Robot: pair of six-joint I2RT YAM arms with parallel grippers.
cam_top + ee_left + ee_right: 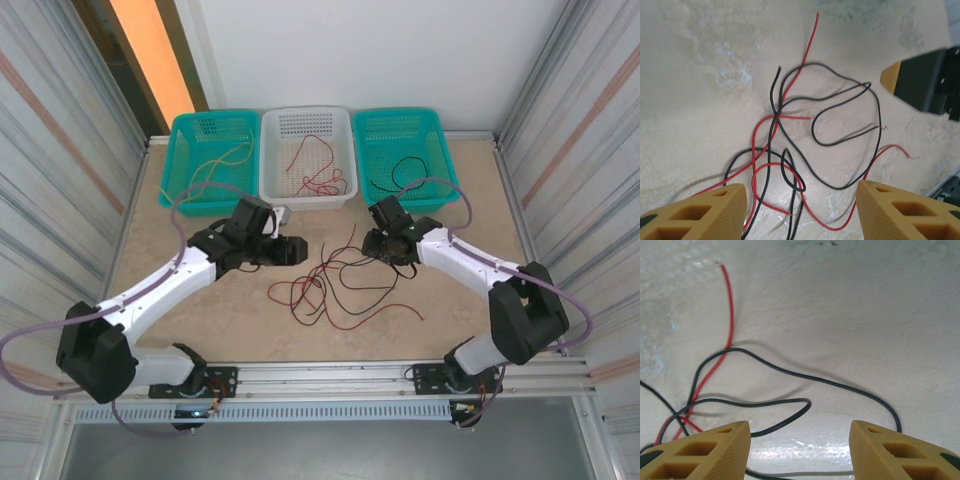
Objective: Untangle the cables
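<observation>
Cables (775, 117) w/ smooth plastic sheath; table (690, 125) matt, mottled, sl. rough.

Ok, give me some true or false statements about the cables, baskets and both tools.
The white basket stands between the left teal basket and the right teal basket. True.
The cables on the table are red and black. True.
The left tool is shut on a red cable. False: it is open, holding nothing.
The right teal basket holds a yellow cable. False: a black cable lies in it.
The right tool is open. True.
</observation>
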